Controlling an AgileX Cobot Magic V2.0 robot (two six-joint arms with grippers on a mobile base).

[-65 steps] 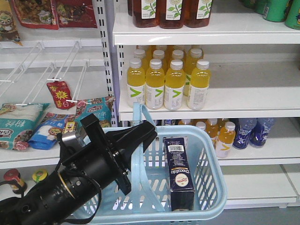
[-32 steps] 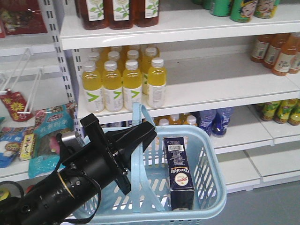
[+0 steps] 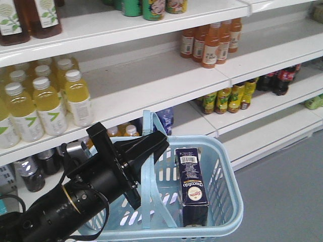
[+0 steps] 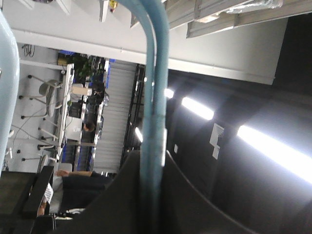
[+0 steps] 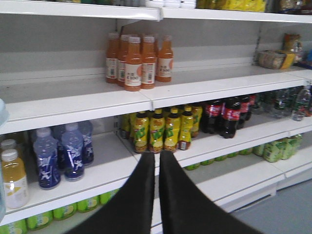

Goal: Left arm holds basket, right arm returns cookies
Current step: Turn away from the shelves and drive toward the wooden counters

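Note:
The light blue basket [image 3: 227,186] hangs in front of the shelves, held by its flat blue handle [image 3: 150,151]. My left gripper [image 3: 154,146] is shut on that handle; in the left wrist view the handle [image 4: 155,97] runs up between the black jaws of the left gripper [image 4: 153,161]. The cookies [image 3: 193,185], a dark navy box with a white barcode on its top end, stand upright inside the basket at its right side. My right gripper [image 5: 157,161] shows only in the right wrist view, its two black jaws pressed together with nothing between them, pointing at the drink shelves.
White shelves [image 3: 151,85] hold yellow drink bottles [image 3: 45,103] at left, orange bottles [image 3: 209,43] higher right, small yellow-green bottles [image 3: 224,98] and cola [image 3: 280,78] lower right. Grey floor [image 3: 287,201] lies at right. The right wrist view shows blue bottles [image 5: 63,151] and orange bottles [image 5: 139,61].
The whole view has swung right along the shelves: the snack rack and yellow bottles slid left, orange and cola bottles came into view. Basket, cookies and left gripper keep their places in frame.

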